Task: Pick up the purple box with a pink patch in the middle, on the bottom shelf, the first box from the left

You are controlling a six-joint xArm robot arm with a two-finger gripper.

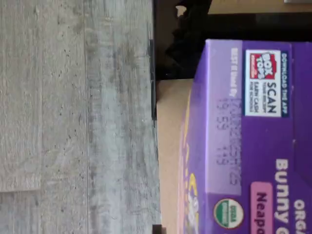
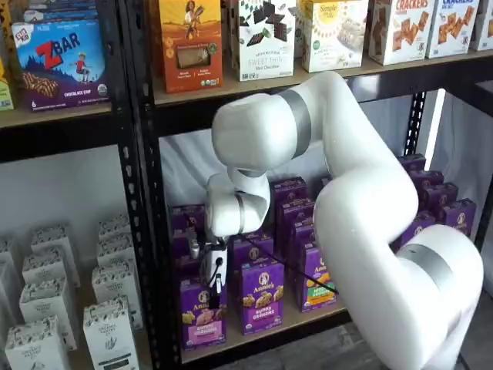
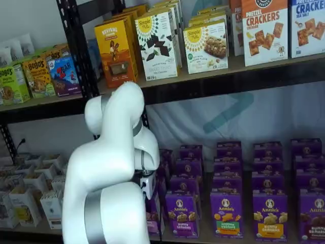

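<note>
The purple box stands upright at the left end of the bottom shelf, in the lower middle of the frame in a shelf view, right beside the black rack upright. Its front shows a round pale logo, bunny snacks and a pink patch low down. Just right of it stands a second purple box, and further right one with a green patch.

The white arm reaches in from the right of the frame, and the white body of the claw hangs directly over the top of the first box, with a cable beside it. The black fingers are hidden against the box, so whether they stand apart or are clamped on it cannot be told.

In the wrist view the purple box fills one side of the picture, its top panel showing a white label and part of a pink patch, with grey floor planks beyond the shelf board.

In the other shelf view the arm covers the box.
</note>
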